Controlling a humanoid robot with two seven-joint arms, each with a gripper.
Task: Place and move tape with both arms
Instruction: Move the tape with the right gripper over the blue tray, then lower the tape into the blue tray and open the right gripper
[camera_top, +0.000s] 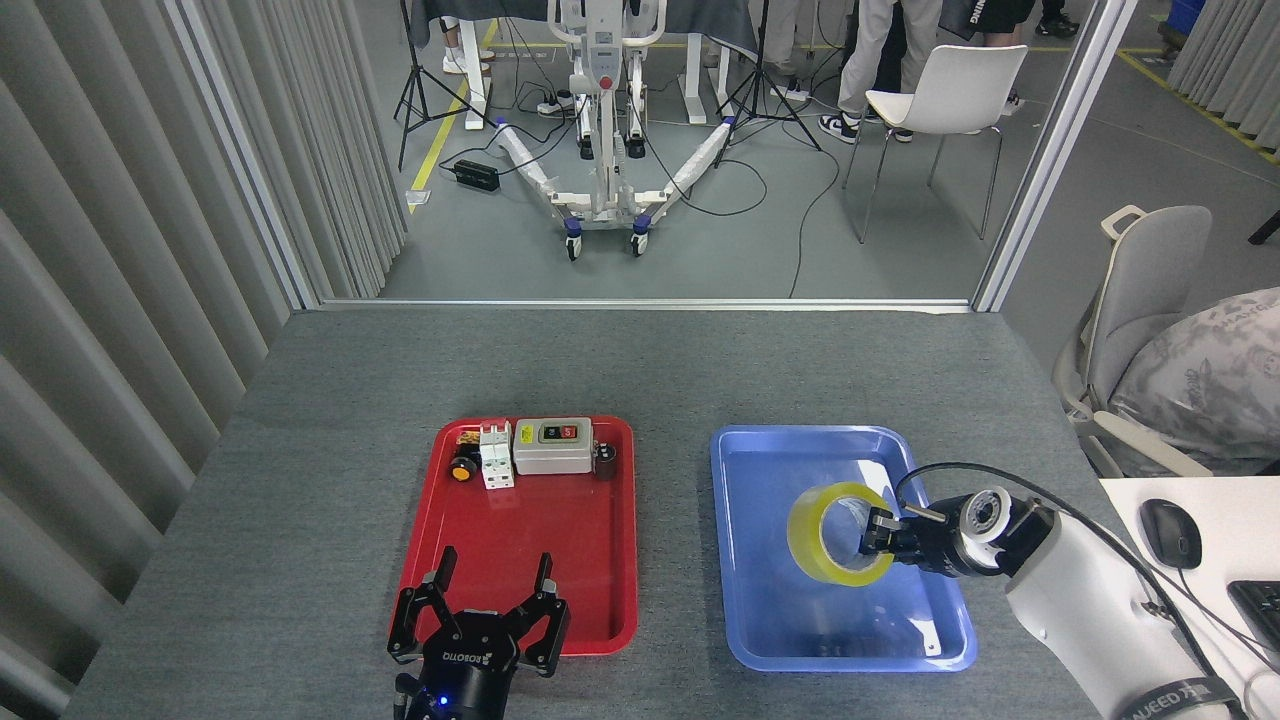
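The tape (822, 543), a wide roll of translucent yellow, hangs on edge over the middle of the blue tray (760, 450). My right gripper (878, 531) comes in from the right and is shut on the tape's right-hand wall, one finger inside the core. My left gripper (492, 582) stands open at the near edge of the red tray (560, 540), fingers pointing away from me, with nothing between them.
At the back of the red tray sit a grey switch box (553, 444), a white breaker (496, 456), a black-and-orange knob (463, 465) and a small dark part (604, 460). A white desk with a mouse (1166, 519) lies to the right.
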